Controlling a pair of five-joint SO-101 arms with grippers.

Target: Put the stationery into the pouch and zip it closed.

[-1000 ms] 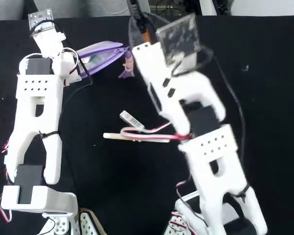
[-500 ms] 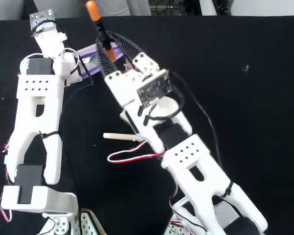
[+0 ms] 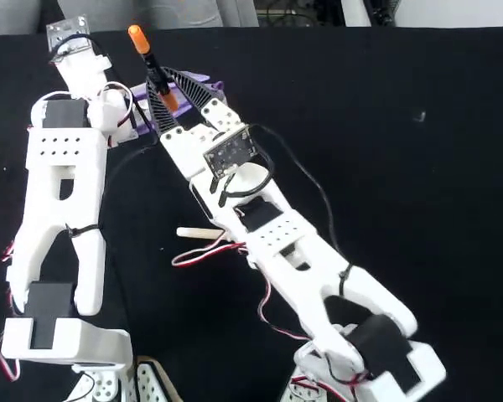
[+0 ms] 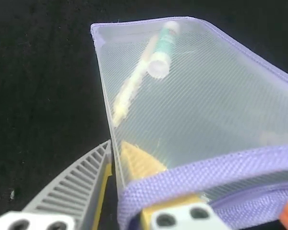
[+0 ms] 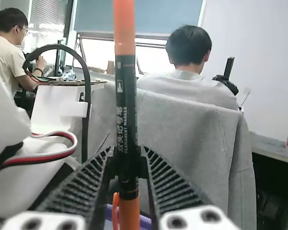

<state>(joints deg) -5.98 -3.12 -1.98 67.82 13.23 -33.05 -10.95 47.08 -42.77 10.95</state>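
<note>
Broadly, a black surface (image 3: 419,209) carries everything, with the two white arms side by side on it. The right arm (image 3: 302,251) stretches diagonally from the near edge toward the far left. The left arm (image 3: 59,193) runs straight up the left side of the high view.

The pouch (image 4: 197,110) is clear ribbed plastic with a purple zipper band. It lies at the far left of the surface, between the heads of the two arms. The left end effector (image 4: 117,148) is pinching the pouch at a corner just below the zipper band. Its grey ribbed finger (image 4: 81,187) sits outside the wall, and its yellow-padded one shows through the plastic from inside.

The right end effector (image 3: 158,79) is pressed together around a marker (image 3: 151,63). The marker has a black barrel and an orange cap. It is gripped low on the barrel and stands nearly upright above the pouch, cap uppermost and tilted a little away from the arm.

A pale stick (image 3: 199,234) lies flat on the surface beside the middle of the right arm, well apart from the pouch.

Inside the pouch, near its far closed end, a green-and-white cylinder (image 4: 162,50) lies next to a thin yellowish stick (image 4: 127,96).
</note>
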